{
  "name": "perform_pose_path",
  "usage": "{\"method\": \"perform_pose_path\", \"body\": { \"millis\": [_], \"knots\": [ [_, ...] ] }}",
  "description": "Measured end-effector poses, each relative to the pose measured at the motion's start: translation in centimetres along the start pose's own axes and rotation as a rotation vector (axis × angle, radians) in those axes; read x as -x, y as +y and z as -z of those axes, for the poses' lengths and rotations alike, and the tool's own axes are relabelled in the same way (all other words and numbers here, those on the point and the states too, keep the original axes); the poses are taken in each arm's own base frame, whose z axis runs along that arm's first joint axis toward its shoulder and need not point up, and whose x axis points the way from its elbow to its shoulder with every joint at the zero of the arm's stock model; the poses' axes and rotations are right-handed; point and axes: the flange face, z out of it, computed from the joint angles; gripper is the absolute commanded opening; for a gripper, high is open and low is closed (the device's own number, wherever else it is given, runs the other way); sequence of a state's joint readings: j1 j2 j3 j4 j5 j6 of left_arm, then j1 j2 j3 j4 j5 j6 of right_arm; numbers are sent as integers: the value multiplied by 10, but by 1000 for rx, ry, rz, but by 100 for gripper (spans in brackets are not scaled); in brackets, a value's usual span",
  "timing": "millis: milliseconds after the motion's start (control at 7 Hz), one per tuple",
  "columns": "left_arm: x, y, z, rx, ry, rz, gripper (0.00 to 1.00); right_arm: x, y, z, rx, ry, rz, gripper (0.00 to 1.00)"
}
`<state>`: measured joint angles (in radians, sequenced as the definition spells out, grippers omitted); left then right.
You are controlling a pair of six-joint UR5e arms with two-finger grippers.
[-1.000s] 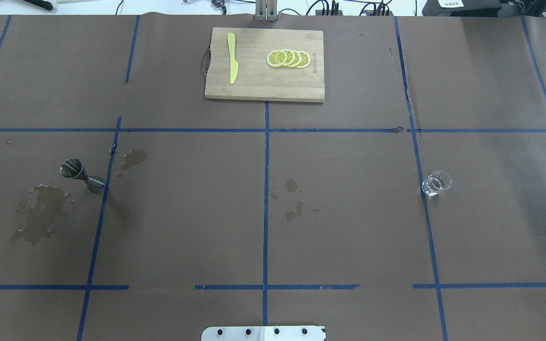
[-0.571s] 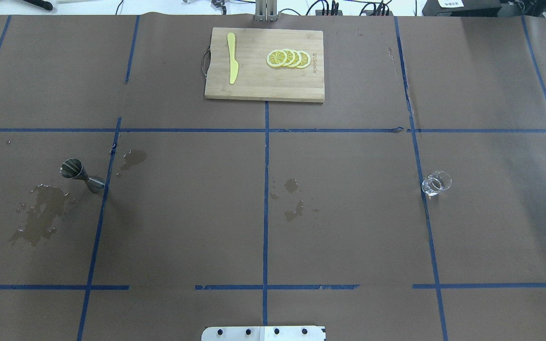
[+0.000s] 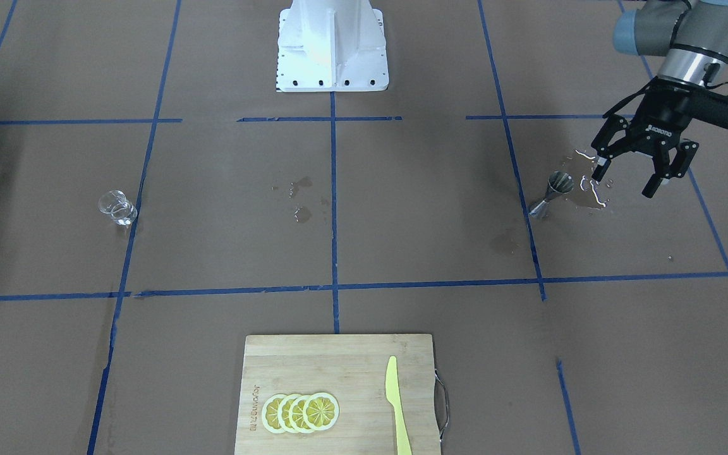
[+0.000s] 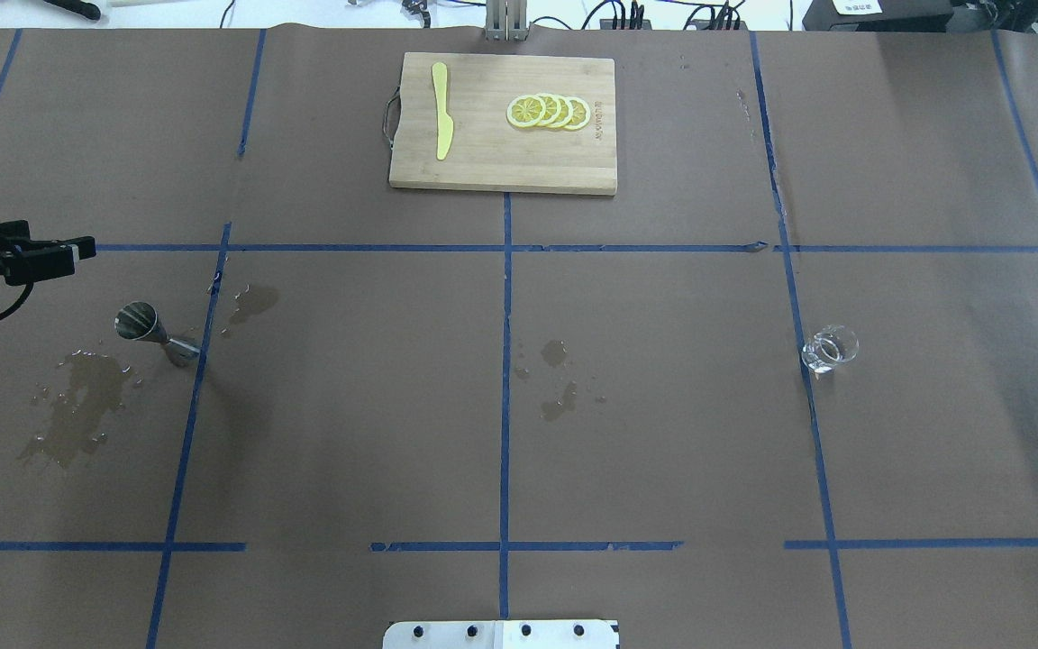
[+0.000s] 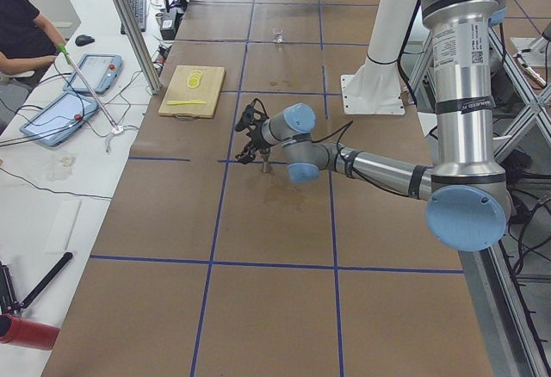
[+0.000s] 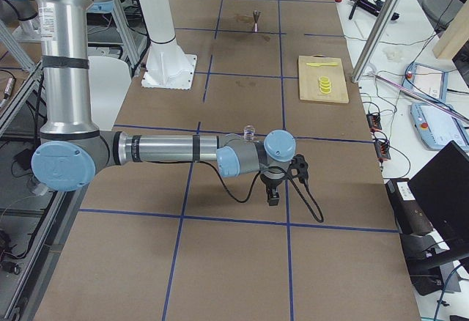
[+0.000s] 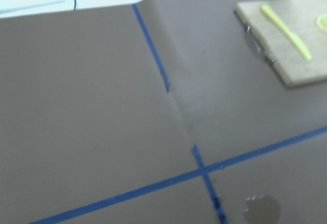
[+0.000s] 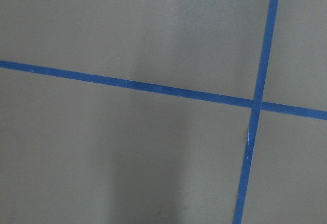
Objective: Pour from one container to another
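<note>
The silver jigger [image 3: 552, 189] [image 4: 155, 333] stands upright on the brown paper on the left arm's side, beside a wet spill. My left gripper [image 3: 624, 183] hovers open and empty just outboard of it, above the spill and not touching; its fingers [image 4: 64, 247] poke in at the overhead view's left edge. The clear glass cup [image 3: 117, 208] [image 4: 830, 349] stands alone on the right arm's side. My right gripper [image 6: 275, 189] shows only in the exterior left and right views, open and empty.
A wooden cutting board [image 4: 501, 162] at the far middle carries lemon slices [image 4: 549, 112] and a yellow knife [image 4: 441, 110]. Wet patches [image 4: 73, 406] lie by the jigger and at the table's middle [image 4: 558, 379]. The robot base plate [image 3: 332, 44] sits at the near edge.
My left gripper has come into the overhead view from the left edge and moved toward the jigger. The jigger and cup have not moved.
</note>
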<state>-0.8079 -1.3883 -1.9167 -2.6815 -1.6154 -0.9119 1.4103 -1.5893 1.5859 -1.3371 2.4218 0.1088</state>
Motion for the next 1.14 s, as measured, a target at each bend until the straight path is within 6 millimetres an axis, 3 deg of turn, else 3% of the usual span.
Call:
{"method": "perform_pose_path", "body": {
  "millis": [429, 714, 1143],
  "knots": [
    [-56, 71, -13, -137, -162, 9, 100, 6, 8, -6, -7, -68, 18, 100],
    [-80, 106, -17, -199, -223, -12, 100, 10, 9, -9, 1, -87, 15, 100],
    [-85, 132, -24, -232, -253, -2, 100, 11, 9, -12, 8, -97, 17, 100]
  ]
}}
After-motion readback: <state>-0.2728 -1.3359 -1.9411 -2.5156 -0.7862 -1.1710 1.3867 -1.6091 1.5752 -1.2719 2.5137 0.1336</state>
